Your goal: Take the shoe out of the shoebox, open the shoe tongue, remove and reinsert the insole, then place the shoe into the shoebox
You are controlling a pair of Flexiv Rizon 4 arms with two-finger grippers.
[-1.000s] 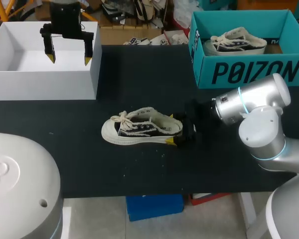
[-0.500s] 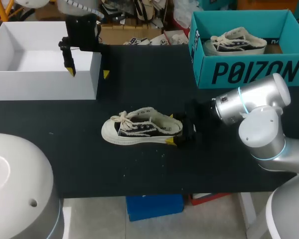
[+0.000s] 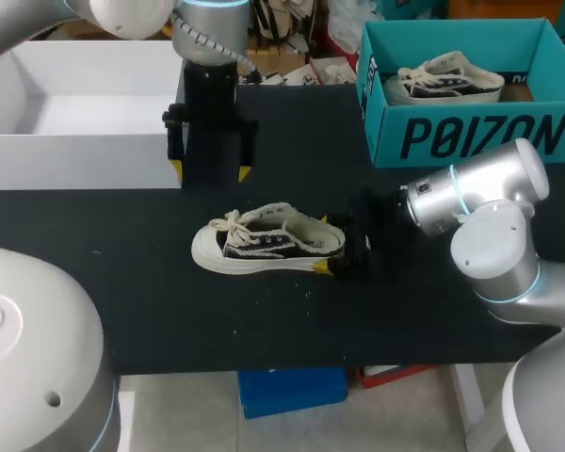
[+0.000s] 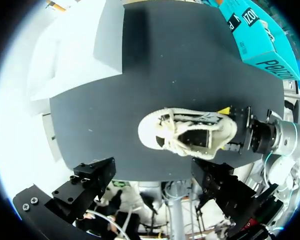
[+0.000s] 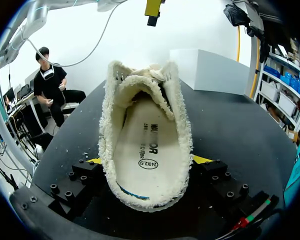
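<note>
Left arm: comes in from the left, wrist vertical. Left end effector (image 3: 210,170) points straight down above the desk, yellow-tipped fingers (image 3: 176,169) spread wide.

Right arm: low and level. Right end effector (image 3: 324,245) clamps the heel of the black-and-cream canvas shoe (image 3: 264,243) from both sides.

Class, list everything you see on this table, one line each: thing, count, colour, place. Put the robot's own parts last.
table: one, black, under everything.
white box: one, white, far left of the table, open on top.
shoebox: one, teal, far right of the table.
second shoe: one, cream and black, inside the shoebox.
shoe: one, cream and black, on its sole in the middle of the table.
left gripper: one, black with yellow tips, beside the white box, fingers open.
right gripper: one, black with yellow tips, fingers shut on the shoe's heel.
</note>
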